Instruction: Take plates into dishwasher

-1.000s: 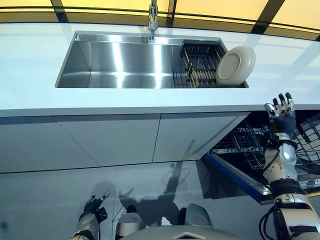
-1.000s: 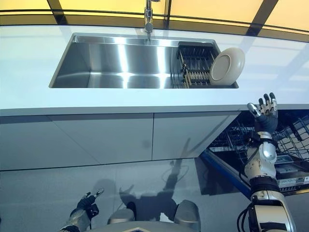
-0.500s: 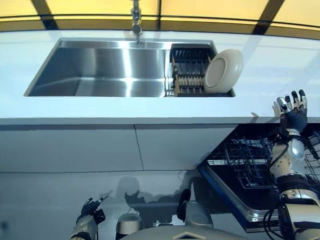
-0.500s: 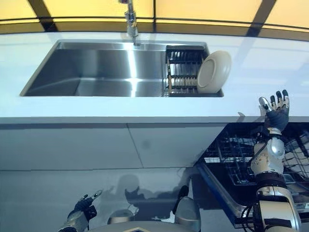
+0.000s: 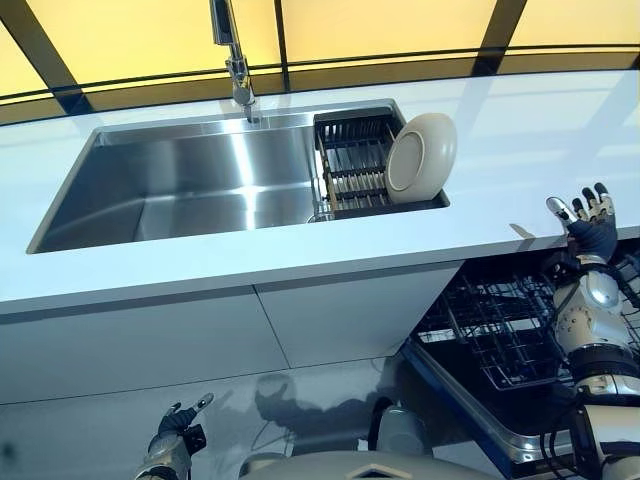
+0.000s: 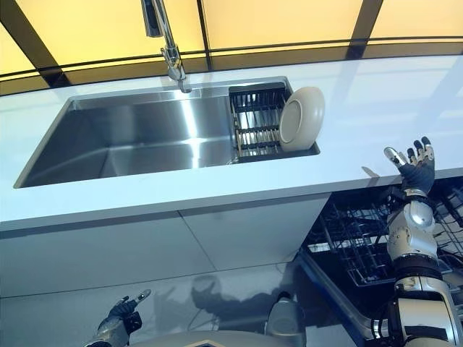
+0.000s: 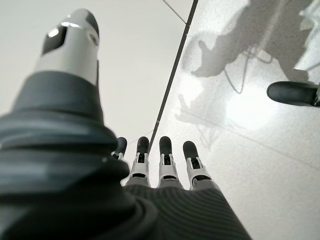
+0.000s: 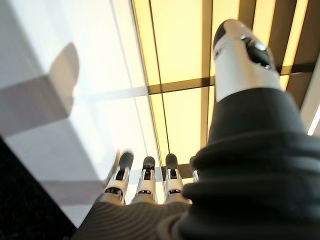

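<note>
The round cream ceramic plate [image 5: 420, 156] is leaning on edge in the black wire dish rack [image 5: 350, 165], up and to the left of the right hand [image 5: 588, 228]. The open dishwasher's dark wire rack [image 5: 490, 330] is lying below that hand, under the white countertop [image 5: 300, 255].

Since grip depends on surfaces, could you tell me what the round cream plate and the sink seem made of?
The round cream plate looks like glazed ceramic, perhaps melamine: smooth, with a soft sheen. The sink looks like brushed stainless steel: silver, with streaky reflections.
</note>
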Controlling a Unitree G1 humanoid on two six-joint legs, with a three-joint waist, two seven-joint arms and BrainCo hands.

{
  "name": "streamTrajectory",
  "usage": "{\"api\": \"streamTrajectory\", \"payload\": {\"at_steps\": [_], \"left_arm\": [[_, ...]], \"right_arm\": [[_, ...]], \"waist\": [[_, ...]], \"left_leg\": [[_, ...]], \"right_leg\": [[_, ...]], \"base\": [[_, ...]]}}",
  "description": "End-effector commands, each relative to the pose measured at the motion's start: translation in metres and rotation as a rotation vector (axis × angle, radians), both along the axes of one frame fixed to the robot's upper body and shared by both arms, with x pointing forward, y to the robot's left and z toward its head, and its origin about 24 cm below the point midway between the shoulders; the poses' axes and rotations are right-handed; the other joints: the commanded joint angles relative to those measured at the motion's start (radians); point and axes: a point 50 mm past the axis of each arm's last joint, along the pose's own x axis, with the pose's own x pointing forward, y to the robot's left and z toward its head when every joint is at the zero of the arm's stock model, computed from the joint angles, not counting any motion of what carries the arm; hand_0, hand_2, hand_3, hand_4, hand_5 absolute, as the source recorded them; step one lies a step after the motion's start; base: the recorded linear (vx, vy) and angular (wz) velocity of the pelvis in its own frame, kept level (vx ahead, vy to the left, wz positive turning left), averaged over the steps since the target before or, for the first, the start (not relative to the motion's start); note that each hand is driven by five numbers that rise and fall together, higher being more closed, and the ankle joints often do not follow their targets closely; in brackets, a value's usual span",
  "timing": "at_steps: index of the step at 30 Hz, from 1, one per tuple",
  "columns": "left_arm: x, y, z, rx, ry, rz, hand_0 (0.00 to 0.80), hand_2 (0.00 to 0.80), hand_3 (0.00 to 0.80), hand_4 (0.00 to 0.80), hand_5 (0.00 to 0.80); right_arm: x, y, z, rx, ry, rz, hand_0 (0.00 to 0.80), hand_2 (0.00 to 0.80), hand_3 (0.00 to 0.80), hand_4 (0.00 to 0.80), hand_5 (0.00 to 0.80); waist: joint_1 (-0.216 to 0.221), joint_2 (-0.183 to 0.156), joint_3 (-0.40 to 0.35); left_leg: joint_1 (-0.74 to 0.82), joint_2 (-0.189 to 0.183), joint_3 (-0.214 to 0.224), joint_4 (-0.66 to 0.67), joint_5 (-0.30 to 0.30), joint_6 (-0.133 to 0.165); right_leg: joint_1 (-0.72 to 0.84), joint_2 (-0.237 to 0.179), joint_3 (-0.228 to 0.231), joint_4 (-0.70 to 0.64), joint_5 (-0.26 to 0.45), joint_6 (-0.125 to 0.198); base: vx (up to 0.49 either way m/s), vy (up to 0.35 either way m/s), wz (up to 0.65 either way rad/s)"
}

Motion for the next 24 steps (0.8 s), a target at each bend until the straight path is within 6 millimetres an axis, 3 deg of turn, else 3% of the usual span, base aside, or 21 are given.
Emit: {"api": "streamTrajectory", "payload": {"at_steps": [1,3,5,7,11,15,19,24], "left_arm": [[0.007,0.004,0.004,0.011,-0.072,0.041,0.0,0.0,0.0,0.0,0.0],[0.009,-0.005,0.001,-0.012,-0.083,0.038,0.0,0.0,0.0,0.0,0.0],[0.01,-0.01,0.0,-0.022,-0.094,0.037,0.0,0.0,0.0,0.0,0.0],[0.015,-0.014,0.001,-0.022,-0.109,0.01,0.0,0.0,0.0,0.0,0.0],[0.026,-0.02,0.002,-0.019,-0.125,-0.034,0.0,0.0,0.0,0.0,0.0],[0.038,-0.017,0.008,-0.006,-0.165,-0.021,0.0,0.0,0.0,0.0,0.0],[0.047,-0.014,0.011,-0.012,-0.189,-0.028,0.0,0.0,0.0,0.0,0.0],[0.045,-0.018,0.009,-0.037,-0.181,-0.049,0.0,0.0,0.0,0.0,0.0]], "right_arm": [[0.027,0.013,0.036,-0.087,-0.079,0.083,0.0,0.0,0.0,0.0,0.0],[0.033,0.016,0.043,-0.111,-0.076,0.119,0.0,0.0,0.0,0.0,0.0],[0.041,0.018,0.05,-0.128,-0.062,0.139,0.0,0.0,0.0,0.0,0.0],[0.053,0.022,0.066,-0.186,-0.025,0.163,0.0,0.0,0.0,0.0,0.0],[0.059,0.015,0.08,-0.248,0.029,0.186,0.0,0.0,0.0,0.0,0.0],[0.065,0.019,0.089,-0.257,0.044,0.258,0.0,0.0,0.0,0.0,0.0],[0.067,0.017,0.094,-0.257,0.084,0.303,0.0,0.0,0.0,0.0,0.0],[0.073,0.018,0.101,-0.254,0.131,0.337,0.0,0.0,0.0,0.0,0.0]], "waist": [[0.016,-0.061,-0.013],[0.045,-0.065,0.001],[0.061,-0.067,0.006],[0.098,-0.058,0.008],[0.128,-0.053,0.01],[0.129,-0.049,-0.021],[0.127,-0.055,-0.044],[0.145,-0.064,-0.059]], "left_leg": [[-0.152,-0.096,-0.123,0.288,0.186,0.008],[-0.215,-0.142,-0.151,0.243,0.157,0.031],[-0.22,-0.154,-0.143,0.18,0.141,0.045],[-0.246,-0.168,-0.179,0.038,0.181,0.041],[-0.279,-0.143,-0.168,-0.093,0.209,0.023],[-0.227,-0.133,-0.171,-0.199,0.211,0.028],[-0.196,-0.126,-0.155,-0.238,0.213,0.03],[-0.18,-0.133,-0.148,-0.25,0.202,0.042]], "right_leg": [[0.14,0.001,0.024,-0.185,0.062,-0.025],[0.181,0.019,0.063,-0.221,0.06,-0.017],[0.203,0.031,0.086,-0.237,0.054,-0.01],[0.231,0.055,0.11,-0.25,0.036,-0.004],[0.279,0.053,0.102,-0.252,-0.005,-0.003],[0.304,0.048,0.097,-0.262,-0.02,0.009],[0.309,0.057,0.089,-0.283,-0.019,0.01],[0.315,0.056,0.081,-0.302,-0.011,0.011]], "base": [[0.119,-0.117,-0.61],[0.123,-0.031,-0.53],[0.115,0.047,-0.48],[0.121,0.088,-0.59],[0.103,0.115,-0.56],[0.126,0.091,-0.11],[0.09,0.004,0.16],[0.086,0.002,0.18]]}}
